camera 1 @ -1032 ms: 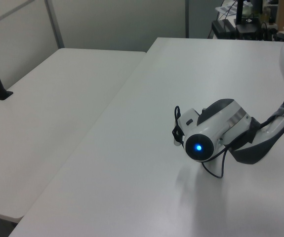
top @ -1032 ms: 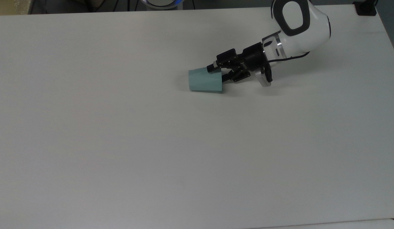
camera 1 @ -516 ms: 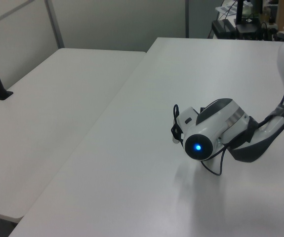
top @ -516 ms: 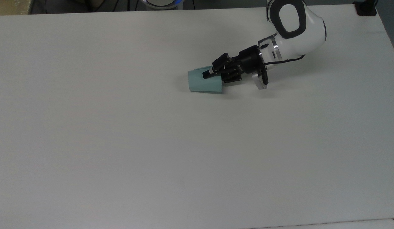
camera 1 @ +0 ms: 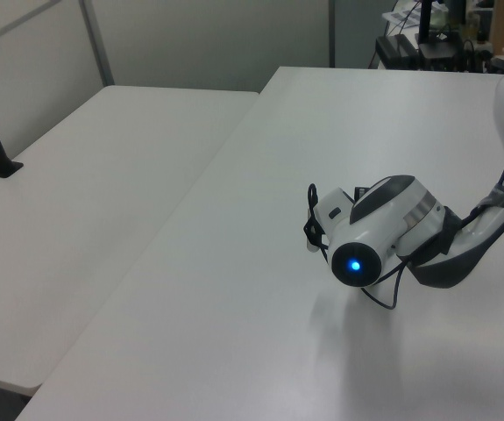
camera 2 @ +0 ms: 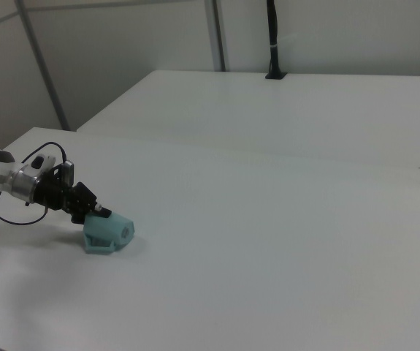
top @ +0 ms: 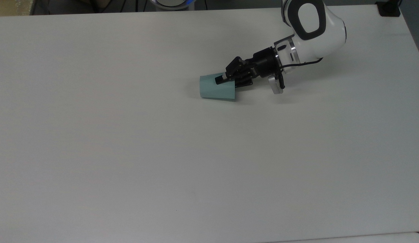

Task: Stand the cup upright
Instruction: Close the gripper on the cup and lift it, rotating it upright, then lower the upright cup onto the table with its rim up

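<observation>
Matt teal plastic cup [top: 216, 91]; smooth matt white table [top: 162, 152]; glossy arm shell [top: 314, 30].

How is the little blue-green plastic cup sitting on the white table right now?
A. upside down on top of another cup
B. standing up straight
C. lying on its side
C: the small pale teal faceted plastic cup lies on its side on the white table, with the black gripper at its wider end.

Even, soft overhead light; faint shadows, slight blur.

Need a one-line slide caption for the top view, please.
Gripper closed on the rim of the teal cup, which lies on its side on the white table.
</observation>
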You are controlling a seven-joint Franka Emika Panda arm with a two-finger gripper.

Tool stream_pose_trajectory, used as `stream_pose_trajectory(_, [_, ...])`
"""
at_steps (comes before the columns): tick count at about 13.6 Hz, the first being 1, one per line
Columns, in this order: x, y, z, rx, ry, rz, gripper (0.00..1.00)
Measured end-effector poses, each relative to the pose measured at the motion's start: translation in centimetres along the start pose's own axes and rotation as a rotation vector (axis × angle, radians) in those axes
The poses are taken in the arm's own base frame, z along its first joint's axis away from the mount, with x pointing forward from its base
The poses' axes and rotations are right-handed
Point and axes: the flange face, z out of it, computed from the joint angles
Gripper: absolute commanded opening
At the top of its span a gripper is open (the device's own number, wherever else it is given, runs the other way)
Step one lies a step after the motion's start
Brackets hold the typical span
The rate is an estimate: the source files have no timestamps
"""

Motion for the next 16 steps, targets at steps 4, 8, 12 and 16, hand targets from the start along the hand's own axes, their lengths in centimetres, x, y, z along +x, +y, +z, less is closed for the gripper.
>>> stream_pose_trajectory(4, [1.5,3.3,0.9,0.072,-0.032,0.063,0.0])
stream_pose_trajectory(8, [3.9,14.9,4.0,0.321,-0.146,0.189,0.0])
stream_pose_trajectory(12, [4.8,21.3,9.8,0.489,-0.226,0.303,0.0])
stream_pose_trajectory(16, [3.7,25.5,16.4,0.71,-0.237,0.449,0.0])
